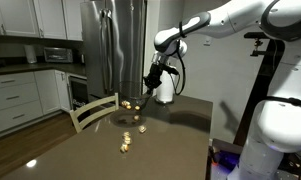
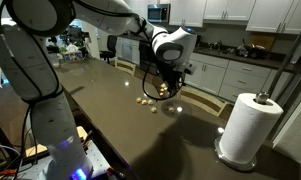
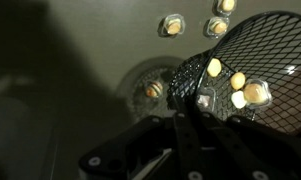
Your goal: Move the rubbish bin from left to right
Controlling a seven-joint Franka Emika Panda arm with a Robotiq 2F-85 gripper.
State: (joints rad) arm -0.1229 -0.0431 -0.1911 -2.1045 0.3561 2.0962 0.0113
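The rubbish bin (image 3: pixel 275 50), a small black wire-mesh basket, hangs tilted above the dark table with several yellowish scraps inside it. My gripper (image 3: pixel 193 108) is shut on its rim. In both exterior views the bin (image 1: pixel 133 104) (image 2: pixel 160 88) hangs just below the gripper (image 1: pixel 150 82) (image 2: pixel 164 74), above the table near the chair. Loose scraps (image 1: pixel 123 143) (image 2: pixel 146 101) (image 3: pixel 172 25) lie on the table under and beside the bin.
A white paper towel roll (image 2: pixel 246 125) stands near one table end. It (image 1: pixel 166 90) sits at the table's far side. A chair back (image 1: pixel 90 110) stands along the table edge, with a steel fridge (image 1: pixel 110 45) behind.
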